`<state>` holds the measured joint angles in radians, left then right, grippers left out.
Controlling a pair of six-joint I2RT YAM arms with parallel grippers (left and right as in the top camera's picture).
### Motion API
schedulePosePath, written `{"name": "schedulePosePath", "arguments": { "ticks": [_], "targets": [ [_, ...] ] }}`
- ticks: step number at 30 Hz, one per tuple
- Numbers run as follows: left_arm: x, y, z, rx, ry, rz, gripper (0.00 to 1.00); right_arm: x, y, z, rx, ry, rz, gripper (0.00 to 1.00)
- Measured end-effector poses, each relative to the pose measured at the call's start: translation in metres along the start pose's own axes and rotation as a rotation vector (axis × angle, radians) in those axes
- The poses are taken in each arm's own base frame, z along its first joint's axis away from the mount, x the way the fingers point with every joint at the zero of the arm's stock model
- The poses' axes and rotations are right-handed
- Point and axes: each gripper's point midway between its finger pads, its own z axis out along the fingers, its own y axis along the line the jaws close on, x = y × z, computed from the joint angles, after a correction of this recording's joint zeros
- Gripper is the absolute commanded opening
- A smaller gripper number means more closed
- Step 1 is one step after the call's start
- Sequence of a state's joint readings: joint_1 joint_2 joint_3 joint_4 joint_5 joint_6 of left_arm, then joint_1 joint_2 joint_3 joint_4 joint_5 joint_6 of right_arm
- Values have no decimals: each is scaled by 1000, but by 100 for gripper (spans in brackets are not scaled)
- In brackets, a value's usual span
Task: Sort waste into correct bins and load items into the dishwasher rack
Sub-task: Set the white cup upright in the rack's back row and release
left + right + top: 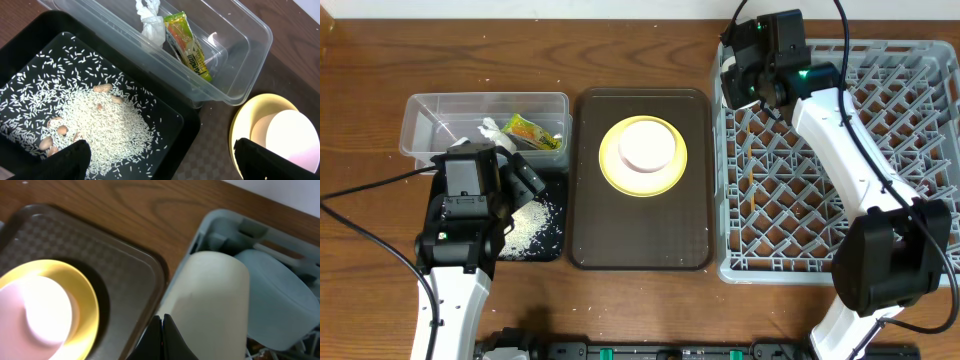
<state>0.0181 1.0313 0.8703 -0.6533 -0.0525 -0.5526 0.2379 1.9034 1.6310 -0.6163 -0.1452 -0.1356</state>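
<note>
Loose white rice (100, 125) with a few nuts lies in the shallow black bin (30, 50). My left gripper (160, 167) hangs open above that bin's right edge, one finger (70, 160) over the rice and the other near the yellow plate (240, 125). The clear tub (430, 110) holds the crumpled tissue (150, 22) and the yellow-green wrapper (187, 45). The pinkish-white bowl (647, 145) sits on the yellow plate (615, 165). My right gripper (162, 325) is shut with nothing in it, beside the white cup (215, 300) and light-blue bowl (280, 300) in the rack's corner (220, 225).
A flat dark-brown tray (640, 230) lies between the bins and the grey rack (790, 210) and carries the plate. The right arm (840, 130) stretches across the rack's pegs. Cables trail over the wooden table (360, 210) on the left.
</note>
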Motion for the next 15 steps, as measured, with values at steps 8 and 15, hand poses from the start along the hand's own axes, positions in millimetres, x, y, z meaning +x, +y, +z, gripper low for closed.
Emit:
{"name": "schedulePosePath", "arguments": {
  "ticks": [8, 15],
  "targets": [
    [0, 0, 0, 0, 0, 0, 95, 15, -5, 1, 26, 62, 20, 1],
    [0, 0, 0, 0, 1, 0, 95, 30, -8, -1, 44, 124, 34, 1]
  ]
}}
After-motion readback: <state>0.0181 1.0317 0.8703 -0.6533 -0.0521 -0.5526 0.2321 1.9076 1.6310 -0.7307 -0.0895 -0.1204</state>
